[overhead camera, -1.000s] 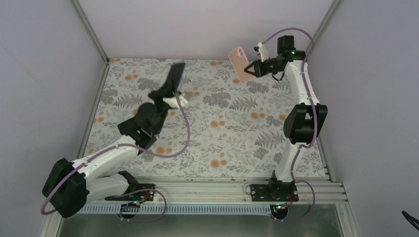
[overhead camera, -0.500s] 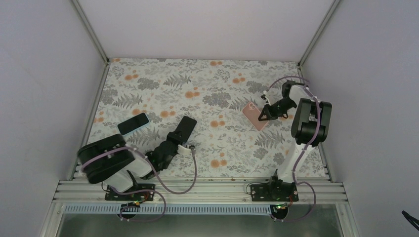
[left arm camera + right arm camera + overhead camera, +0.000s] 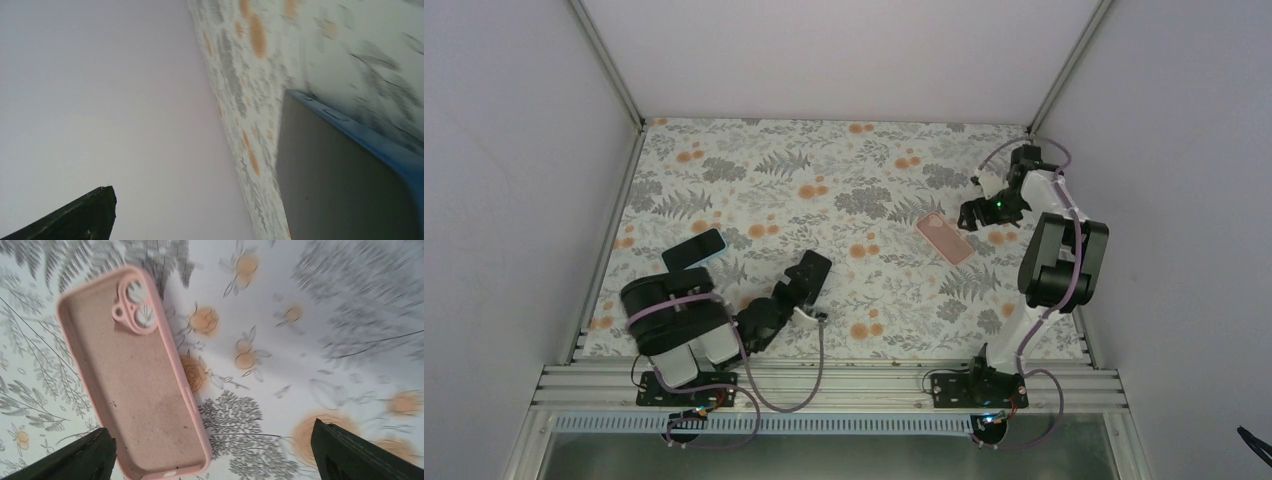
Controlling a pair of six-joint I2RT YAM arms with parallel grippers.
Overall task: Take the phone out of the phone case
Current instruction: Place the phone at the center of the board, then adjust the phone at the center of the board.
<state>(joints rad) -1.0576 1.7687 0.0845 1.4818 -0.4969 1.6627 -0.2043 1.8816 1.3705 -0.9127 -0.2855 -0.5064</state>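
Observation:
The phone point(image 3: 694, 247), dark-screened with a blue rim, is at my left gripper's fingers, left of centre near the front of the flowered table point(image 3: 864, 180). In the left wrist view its grey face and blue edge point(image 3: 345, 190) fill the lower right. The empty pink phone case point(image 3: 944, 239) lies inside-up at the right, apart from the phone. My left gripper point(image 3: 812, 270) stands open low over the table, the phone still resting on its fingers. Only one finger point(image 3: 80, 215) shows in its wrist view. My right gripper point(image 3: 972, 214) is open just beyond the case point(image 3: 135, 385), fingers wide apart point(image 3: 210, 430).
Lavender walls close the table in on the left, back and right. An aluminium rail point(image 3: 824, 385) carrying both arm bases runs along the near edge. Both arms are folded back close to their bases.
Both arms came down from holding phone and case in the air. The case now lies on the table, both grippers have opened and the right one has drawn back, the phone still on the left one's fingers.

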